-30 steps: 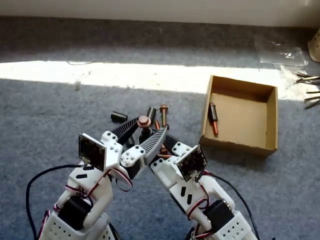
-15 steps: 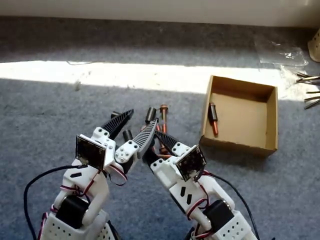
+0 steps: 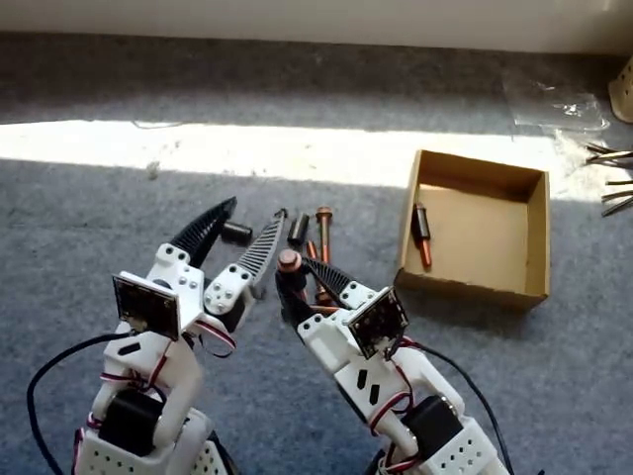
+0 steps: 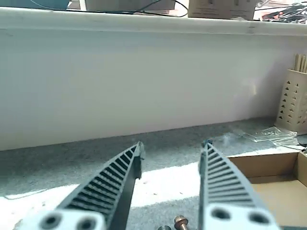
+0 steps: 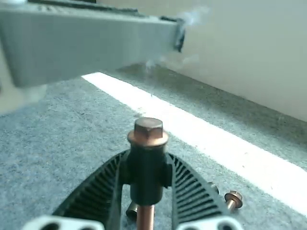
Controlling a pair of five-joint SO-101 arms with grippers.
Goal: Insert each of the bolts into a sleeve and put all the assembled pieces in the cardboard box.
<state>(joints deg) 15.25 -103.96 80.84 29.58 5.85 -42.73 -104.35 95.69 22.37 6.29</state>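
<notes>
On grey carpet [image 3: 89, 228]: sunlit strip [image 3: 247, 153], cardboard box [image 3: 485, 237]; white wall [image 4: 144, 81] behind.

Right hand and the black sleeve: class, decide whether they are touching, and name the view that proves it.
Touching. The right wrist view shows the right hand closed on the black sleeve, pressing against both of its sides with no gap.
</notes>
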